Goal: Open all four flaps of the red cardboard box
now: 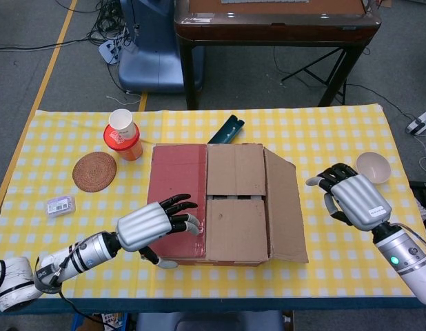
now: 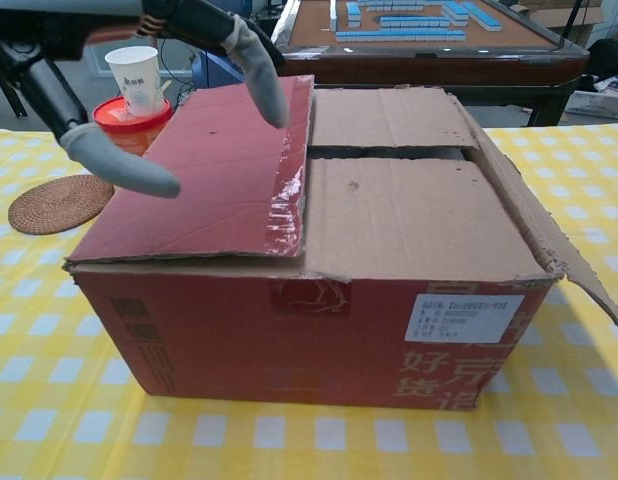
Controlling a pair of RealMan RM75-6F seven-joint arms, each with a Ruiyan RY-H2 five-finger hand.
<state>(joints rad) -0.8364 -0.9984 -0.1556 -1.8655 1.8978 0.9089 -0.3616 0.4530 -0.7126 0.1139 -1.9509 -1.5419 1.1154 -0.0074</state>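
On my box [image 2: 319, 330], the front shows big printed Chinese characters, 好 among them, beside a white label [image 2: 463, 318] whose small print I can't read.

The tablecloth [image 1: 337, 276] was checked yellow and white, with a teal border along the near edge. The cardboard box [image 2: 289, 340] was red outside, with a white label and orange characters on its front; its left flap [image 1: 177, 172] was red, while the two inner flaps [image 1: 235, 207] and the right flap [image 1: 285, 207] were plain brown. Both the left hand [image 1: 154, 224] and the right hand [image 1: 354, 196] were silver with black fingers and grey tips. Near the far-left corner stood a white cup [image 1: 122, 124] on an orange tub [image 1: 127, 146], beside a brown woven coaster [image 1: 94, 171]. By the right edge sat a pale pink bowl [image 1: 373, 167].
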